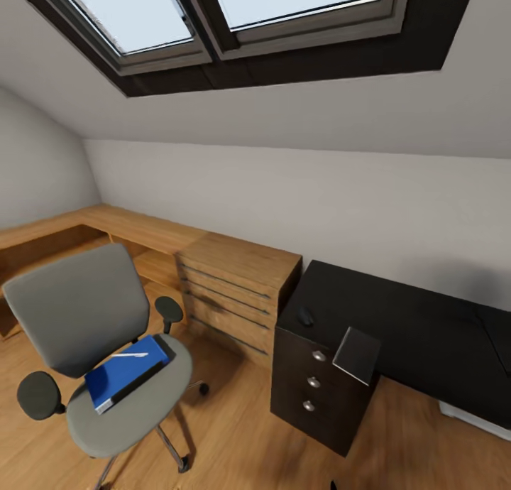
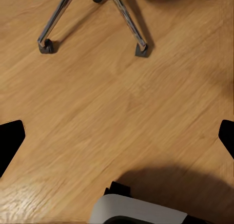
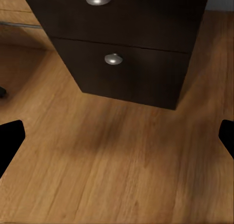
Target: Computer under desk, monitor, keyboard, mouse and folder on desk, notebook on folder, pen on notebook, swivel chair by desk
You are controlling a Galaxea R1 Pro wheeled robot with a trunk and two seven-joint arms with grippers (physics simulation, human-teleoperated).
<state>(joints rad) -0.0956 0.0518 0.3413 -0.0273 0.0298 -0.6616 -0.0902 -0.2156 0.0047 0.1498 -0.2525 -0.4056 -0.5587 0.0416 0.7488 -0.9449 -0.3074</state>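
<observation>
The grey swivel chair (image 1: 92, 319) stands on the floor at the lower left. A blue folder (image 1: 129, 373) lies on its seat, with a thin white pen (image 1: 130, 356) on top. The black desk (image 1: 419, 334) is at the right, its drawers (image 3: 117, 44) with silver knobs facing me. A dark mouse (image 1: 306, 317) rests on the desk's left end. A grey notebook (image 1: 357, 355) overhangs the front edge there. My left gripper (image 2: 119, 136) hangs open over the floor near the chair's chrome legs (image 2: 129, 24). My right gripper (image 3: 119, 136) is open before the drawers. A white case, likely the computer, partly shows under the desk; monitor and keyboard are out of view.
A light wooden drawer unit (image 1: 234, 291) and a long wooden counter (image 1: 106, 227) stand along the wall, under a sloped ceiling with skylights. Wooden floor (image 1: 241, 433) lies open between chair and desk. My white base (image 2: 136, 214) shows in the left wrist view.
</observation>
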